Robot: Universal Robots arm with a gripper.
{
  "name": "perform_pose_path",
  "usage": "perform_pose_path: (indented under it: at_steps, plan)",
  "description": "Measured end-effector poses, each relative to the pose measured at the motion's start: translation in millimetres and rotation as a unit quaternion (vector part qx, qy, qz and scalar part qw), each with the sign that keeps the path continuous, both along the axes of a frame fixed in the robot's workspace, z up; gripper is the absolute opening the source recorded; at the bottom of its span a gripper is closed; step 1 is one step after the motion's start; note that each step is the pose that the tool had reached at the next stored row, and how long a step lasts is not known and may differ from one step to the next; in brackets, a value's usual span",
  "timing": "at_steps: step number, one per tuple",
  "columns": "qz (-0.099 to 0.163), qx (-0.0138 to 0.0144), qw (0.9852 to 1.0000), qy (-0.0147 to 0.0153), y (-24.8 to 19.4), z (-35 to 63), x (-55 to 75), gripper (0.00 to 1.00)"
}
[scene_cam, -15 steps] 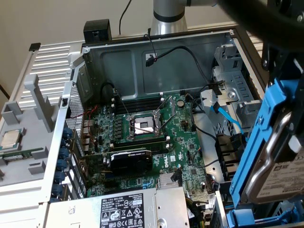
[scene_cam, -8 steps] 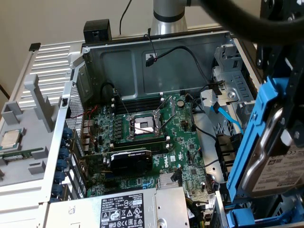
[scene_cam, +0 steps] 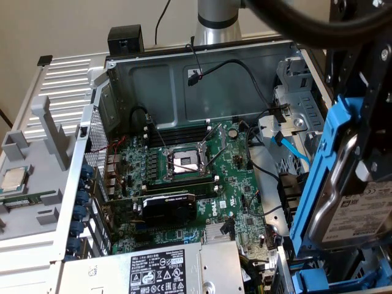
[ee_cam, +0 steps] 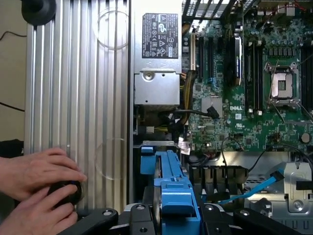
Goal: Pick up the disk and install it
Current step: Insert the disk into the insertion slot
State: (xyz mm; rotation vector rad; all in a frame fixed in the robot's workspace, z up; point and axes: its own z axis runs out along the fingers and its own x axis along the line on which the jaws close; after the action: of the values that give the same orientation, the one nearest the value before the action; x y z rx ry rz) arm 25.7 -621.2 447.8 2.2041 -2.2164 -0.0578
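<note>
Overhead, fingers (ee_cam: 139, 219) prob. tight around on-edge disk (scene_cam: 358, 214), above open PC case (scene_cam: 184, 79).

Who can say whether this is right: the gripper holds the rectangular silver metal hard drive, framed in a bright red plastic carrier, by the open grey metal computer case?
Wrong in one respect: the plastic carrier is bright blue, not red, as the exterior view shows. The gripper does hold the rectangular silver metal hard drive by the open grey metal computer case.

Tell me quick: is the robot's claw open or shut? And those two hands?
Gripper: shut on the disk.
Person's hands: both around a small black object.
</note>
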Motion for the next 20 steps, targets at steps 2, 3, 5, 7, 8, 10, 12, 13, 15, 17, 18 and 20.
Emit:
perform_pose_path:
  at_steps: [2, 3, 5, 7, 8, 10, 12, 13, 15, 17, 18, 20]
  plan:
    - [0.0, -0.0004, 1.0, -0.0002, 2.6, -0.5, 0.1, 0.37]
    - [0.0, -0.0004, 1.0, -0.0003, 4.0, -0.9, 0.1, 0.37]
    - [0.0, -0.0005, 1.0, -0.0008, 4.5, -1.1, 0.2, 0.37]
    - [-0.002, -0.0004, 1.0, -0.0022, 4.5, -1.7, -0.1, 0.37]
    - [-0.004, -0.0005, 1.0, -0.0035, 4.5, -2.1, -0.2, 0.37]
    - [-0.011, -0.0005, 0.9999, -0.0058, 4.5, -2.9, -0.1, 0.37]
    - [-0.017, -0.0004, 0.9998, -0.0077, 4.6, -3.7, -0.4, 0.37]
    - [-0.018, -0.0005, 0.9998, -0.0078, 4.6, -4.2, -0.7, 0.37]
    - [-0.018, -0.0005, 0.9998, -0.008, 4.6, -5.7, -2.5, 0.37]
    - [-0.018, -0.0005, 0.9998, -0.008, 4.7, -7.1, -3.5, 0.37]
    - [-0.018, -0.0005, 0.9998, -0.0083, 4.9, -7.8, -3.6, 0.37]
    - [-0.018, -0.0004, 0.9998, -0.0091, 5.1, -9.3, -5.1, 0.37]
